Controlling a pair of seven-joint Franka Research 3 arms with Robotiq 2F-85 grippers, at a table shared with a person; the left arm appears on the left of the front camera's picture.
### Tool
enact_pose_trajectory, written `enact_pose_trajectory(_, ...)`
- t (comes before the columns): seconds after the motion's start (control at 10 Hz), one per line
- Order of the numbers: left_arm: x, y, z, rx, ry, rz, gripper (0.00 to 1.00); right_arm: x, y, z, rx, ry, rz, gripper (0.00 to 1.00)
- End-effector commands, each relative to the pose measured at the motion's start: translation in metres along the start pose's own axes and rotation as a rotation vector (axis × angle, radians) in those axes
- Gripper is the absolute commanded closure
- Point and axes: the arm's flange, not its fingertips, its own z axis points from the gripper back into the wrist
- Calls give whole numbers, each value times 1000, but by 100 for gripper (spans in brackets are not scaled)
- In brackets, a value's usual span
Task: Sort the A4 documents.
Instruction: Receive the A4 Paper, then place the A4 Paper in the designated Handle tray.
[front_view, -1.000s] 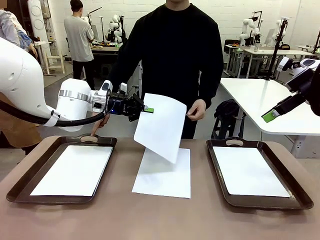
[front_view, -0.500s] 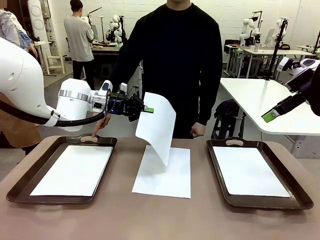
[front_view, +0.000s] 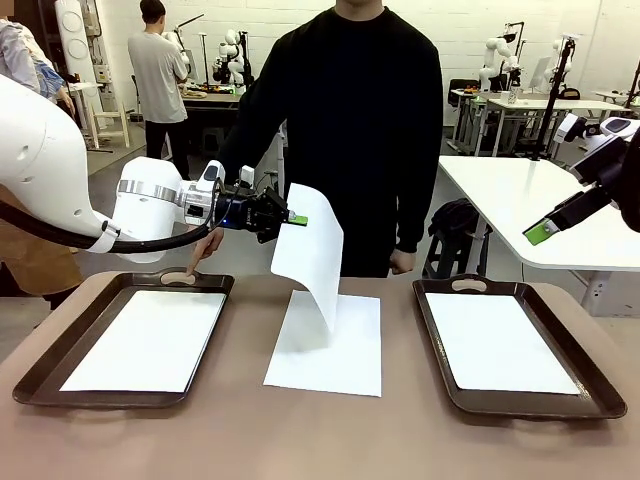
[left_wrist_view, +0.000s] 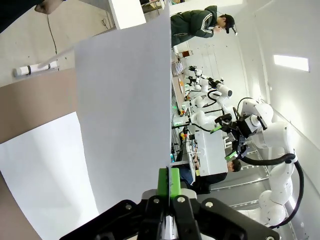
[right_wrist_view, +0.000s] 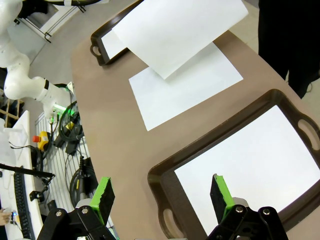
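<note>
My left gripper is shut on the left edge of one A4 document, which hangs curled above the table's middle. The left wrist view has the green pads pinched on that sheet. Another document lies flat on the table under it. One sheet lies in the left tray and one in the right tray. My right gripper hovers open, high above the right tray, with nothing between its fingers.
A person in black stands at the far side, one hand hanging by the hip, the other hand resting near the left tray's far handle. Bare brown table lies between the trays and along the front edge.
The person let go of the sheet's far edge and dropped that hand. The sheet swung down and now hangs curled from my left gripper. Neither arm moved.
</note>
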Motion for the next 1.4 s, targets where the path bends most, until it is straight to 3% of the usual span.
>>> enact_pose_trajectory(0.0, 0, 0, 0, -1, -1, 0, 100, 0, -1, 0, -4, -1, 0, 0)
enact_pose_trajectory(0.8, 0, 0, 0, 0, 0, 0, 99, 0, -1, 0, -4, -1, 0, 0)
enact_pose_trajectory(1.0, -26, -19, 27, 164, 71, -25, 99, 0, -1, 0, -4, -1, 0, 0)
enact_pose_trajectory(1.2, -59, -48, 52, 246, 128, -21, 99, 0, -1, 0, -4, -1, 0, 0)
enact_pose_trajectory(1.3, -77, -60, 61, 305, 170, 30, 99, 0, -1, 0, -4, -1, 0, 0)
